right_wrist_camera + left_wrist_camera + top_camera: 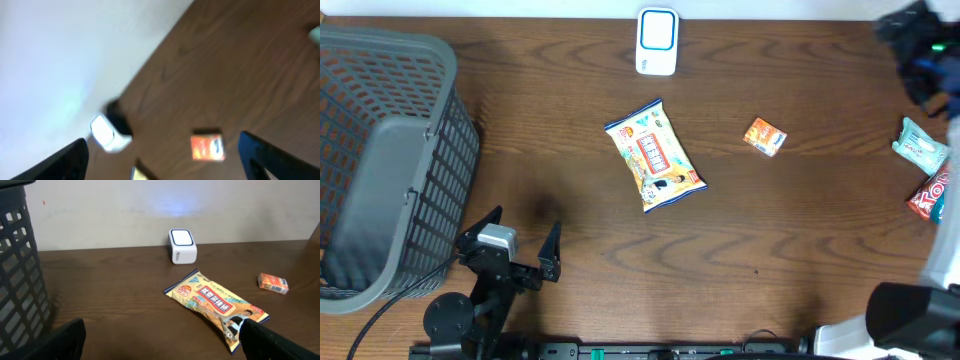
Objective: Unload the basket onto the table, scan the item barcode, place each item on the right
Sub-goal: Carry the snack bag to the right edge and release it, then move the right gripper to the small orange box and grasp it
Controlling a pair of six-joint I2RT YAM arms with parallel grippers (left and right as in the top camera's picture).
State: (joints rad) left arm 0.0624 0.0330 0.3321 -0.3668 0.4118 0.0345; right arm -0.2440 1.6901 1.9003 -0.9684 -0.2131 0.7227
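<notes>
The yellow snack packet lies flat mid-table, just in front of the white scanner — the left gripper spread wide, the blurred right gripper seemingly parted too, both empty.

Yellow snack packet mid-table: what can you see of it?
The yellow snack packet lies flat on the wooden table, printed face up, turned diagonally. Glossy film wrapper with crimped ends, a red banner of white characters and a cartoon figure near one end. Nothing touches it but the table; no barcode shows on this face.
</notes>
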